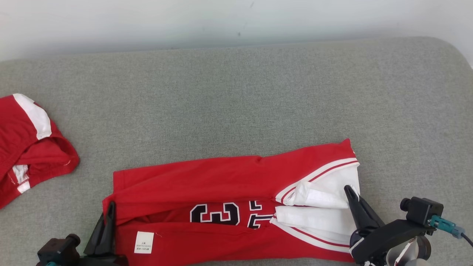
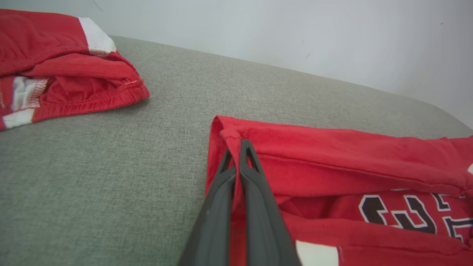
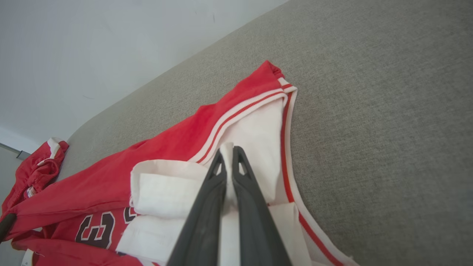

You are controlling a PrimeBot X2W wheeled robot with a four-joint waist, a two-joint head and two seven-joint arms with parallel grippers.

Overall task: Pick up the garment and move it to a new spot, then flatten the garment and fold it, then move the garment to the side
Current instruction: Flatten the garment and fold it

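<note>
- Grey cushion [image 1: 236, 92]: wide fabric surface, runs under and beyond both sets of jaws.
- Pale wall [image 1: 236, 18]: past the cushion's far edge, well beyond both fingertips.
- Garment [image 1: 207, 177]: red jersey with white striped trim. It lies on the cushion as a long band stretched between the two grippers, long sides folded in toward the middle. One end is in the left jaws, the other in the right jaws.
- Second red garment [image 1: 22, 147]: red and white, bunched on the cushion, well apart from the left jaws on their outer side, not touching the jersey.
- White sleeve folds [image 1: 317, 195]: two rolled white flaps just inboard of the right fingertips, touching them.
- Right gripper [image 1: 349, 190]: jaws clenched on the white cloth at the garment's end; a strip of white shows between the fingers.
- Left gripper [image 1: 110, 210]: jaws pinched on the garment's red end edge, red cloth between the fingers.
- Number print [image 1: 216, 213]: dark digits with white outline, in the open slit between the folds, about midway between the jaws.
- Label [image 1: 143, 242]: small white tag on the near fold, just inboard of the left jaws.
</note>
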